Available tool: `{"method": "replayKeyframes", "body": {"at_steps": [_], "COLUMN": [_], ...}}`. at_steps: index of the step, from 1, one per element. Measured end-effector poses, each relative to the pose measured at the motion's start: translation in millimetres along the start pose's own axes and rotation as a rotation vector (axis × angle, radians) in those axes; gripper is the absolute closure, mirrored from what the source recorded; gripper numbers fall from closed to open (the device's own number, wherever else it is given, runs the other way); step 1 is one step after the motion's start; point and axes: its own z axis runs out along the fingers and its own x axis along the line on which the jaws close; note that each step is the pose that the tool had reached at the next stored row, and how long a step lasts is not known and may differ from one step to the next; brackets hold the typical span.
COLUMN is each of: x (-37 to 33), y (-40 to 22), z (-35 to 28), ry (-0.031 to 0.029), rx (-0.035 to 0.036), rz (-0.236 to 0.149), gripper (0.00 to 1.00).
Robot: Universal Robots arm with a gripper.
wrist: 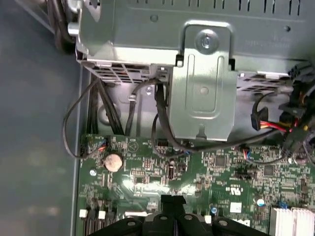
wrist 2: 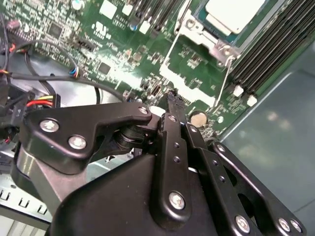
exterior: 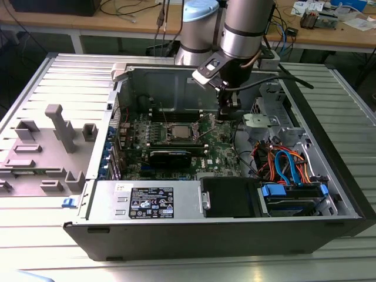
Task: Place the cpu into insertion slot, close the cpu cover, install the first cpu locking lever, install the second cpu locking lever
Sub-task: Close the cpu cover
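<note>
**Item:** the cpu (wrist 2: 231, 14) – small flat square chip with a pale silvery top.

**Location:** lies in the insertion slot (exterior: 191, 134) on the green motherboard (wrist: 221, 167), inside the open computer case (exterior: 223, 226). The long black memory slots (wrist 2: 275, 44) run just beside it.

**Fittings:** the cpu cover (wrist 2: 194, 32), a thin silvery frame, appears to lie down around the chip, with the metal top showing through its window. A thin wire locking lever (wrist 2: 224, 78) runs out from the socket corner across the board. Whether it is latched, I cannot tell.

**Gripper:** the gripper (wrist 2: 172, 101) has its fingers pressed together with nothing between them. It hangs low over the board, on the exterior view's right of the slot – near it but touching neither chip nor cover. In the first wrist view a coin cell (wrist: 113, 161) lies close by.

**Handling, by judgement:**
- The chip is probably light, rigid and slick on top, and the socket contacts under it are fragile. Hold it by opposite edges only and keep it level, with no sideways push.
- The cover looks like stiff sheet metal on a hinge, best pressed on its free edge.
- The lever looks like springy wire, likely to snap back if it slips. Take it at the bent free end, well away from the small board components.
</note>
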Motion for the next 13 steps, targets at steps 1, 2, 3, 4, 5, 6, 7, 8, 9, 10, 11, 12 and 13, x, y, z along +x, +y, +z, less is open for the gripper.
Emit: {"method": "replayKeyframes", "body": {"at_steps": [1,2,3,4,5,6,7,8,9,10,11,12,13], "x": [0.5,1.1,1.6,1.9,2.2,2.7,3.1,3.5,4.2,5.0,5.7,5.9,6.2], "y": [3.3,5.4,6.0,6.1,6.3,6.4,6.5,6.6,5.8,2.3,-3.1,-5.7,-10.3], "z": [1.3,2.6,3.8,5.0,6.6,8.9,10.1,11.6,14.2,15.6,16.1,16.2,16.4], "ry": [-0.0001,-0.0001,0.0015,0.0053,0.0068,0.0073,0.0073,0.0073,0.0074,0.0073,0.0078,0.008,0.0081], "rx": [0.0002,0.0002,0.0001,-0.0001,-0.0002,-0.0003,-0.0002,-0.0002,-0.0001,-0.0002,-0.0002,-0.0002,-0.0001], "rz": [0.0,0.0,0.0,0.0,0.0,0.0,0.0,0.0,0.001,0.001,0.002,0.002,0.002], "gripper": [0.89,0.89,0.89,0.89,0.89,0.89,0.89,0.89,0.89,0.89,0.89,0.89,0.89]}}
